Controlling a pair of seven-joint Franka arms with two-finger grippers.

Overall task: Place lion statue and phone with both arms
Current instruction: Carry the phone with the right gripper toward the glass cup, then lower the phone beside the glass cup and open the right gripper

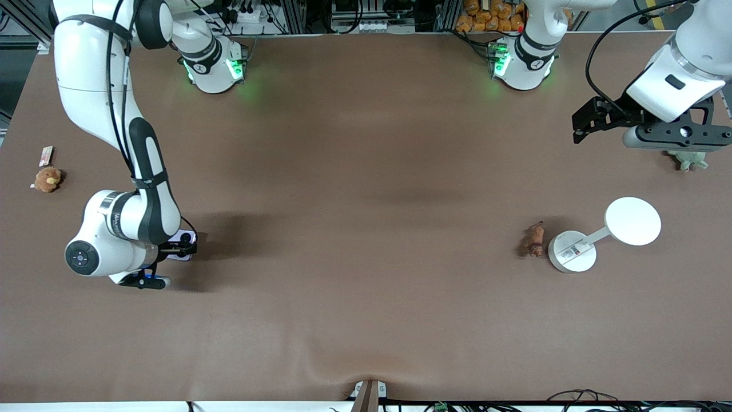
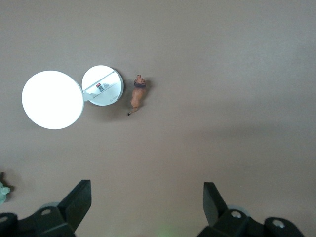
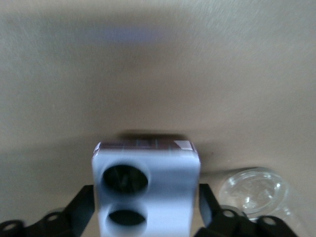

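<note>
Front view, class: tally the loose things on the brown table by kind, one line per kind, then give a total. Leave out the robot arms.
Animal toys and figurines: 3: lion statue, orange-brown plush, green plush turtle
Phones: 1: phone, between the right gripper's fingers
White two-disc stands: 1: stand
Small cards: 1: card
Total: 6

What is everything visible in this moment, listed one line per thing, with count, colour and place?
lion statue: one, reddish-brown, on the table beside the white stand, toward the left arm's end.
phone: one, lavender with two black lenses, between the right gripper's fingers.
white stand: one, round base with a round disc on an arm.
green plush turtle: one, on the table under the left gripper.
orange-brown plush toy: one, at the right arm's end.
small tag: one, pale, beside that plush, farther from the front camera.
clear round object: one, transparent, next to the phone.
left gripper: open, up over the table.
right gripper: low by the table, opening around the phone.
</note>
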